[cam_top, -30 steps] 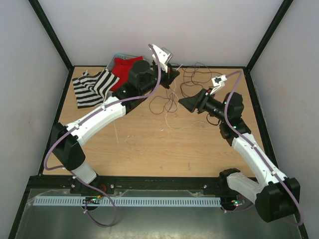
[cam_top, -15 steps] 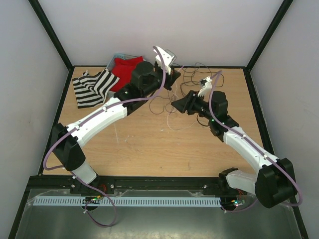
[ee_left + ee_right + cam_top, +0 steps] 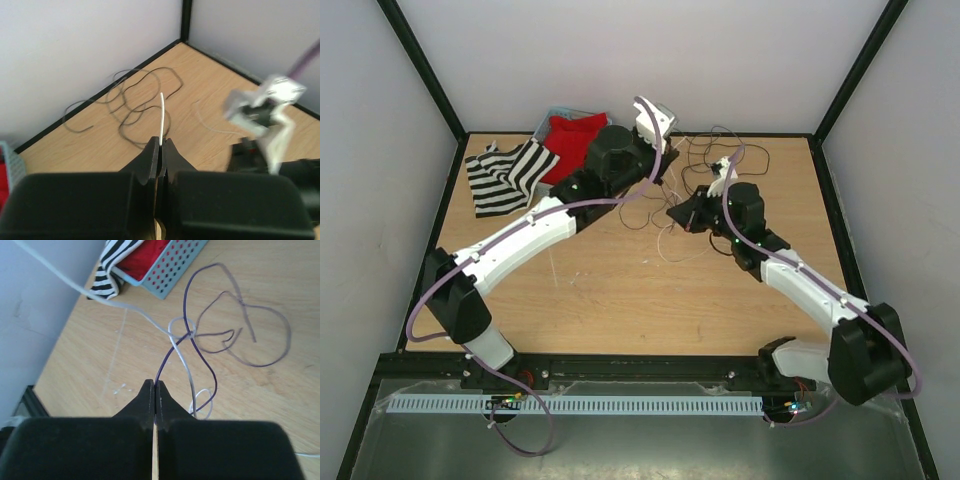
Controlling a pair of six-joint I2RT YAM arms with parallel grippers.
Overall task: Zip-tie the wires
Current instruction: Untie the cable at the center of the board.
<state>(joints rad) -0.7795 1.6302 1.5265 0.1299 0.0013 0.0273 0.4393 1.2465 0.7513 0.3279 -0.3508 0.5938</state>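
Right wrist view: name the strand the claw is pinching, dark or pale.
The dark purple strand: it runs straight into the shut right claw, while the pale strand passes beside it.

Two arms: left arm (image 3: pixel 520 240), right arm (image 3: pixel 810 290). One zip tie (image 3: pixel 161 117). Several wires (image 3: pixel 185 305), too tangled for an exact count. One basket (image 3: pixel 176 267). Two cloths: red cloth (image 3: pixel 572 132), striped cloth (image 3: pixel 505 172). One tabletop (image 3: pixel 610 290).

dark wires (image 3: pixel 134 102) in loose loops; white zip tie (image 3: pixel 162 117) upright, tip perhaps curved
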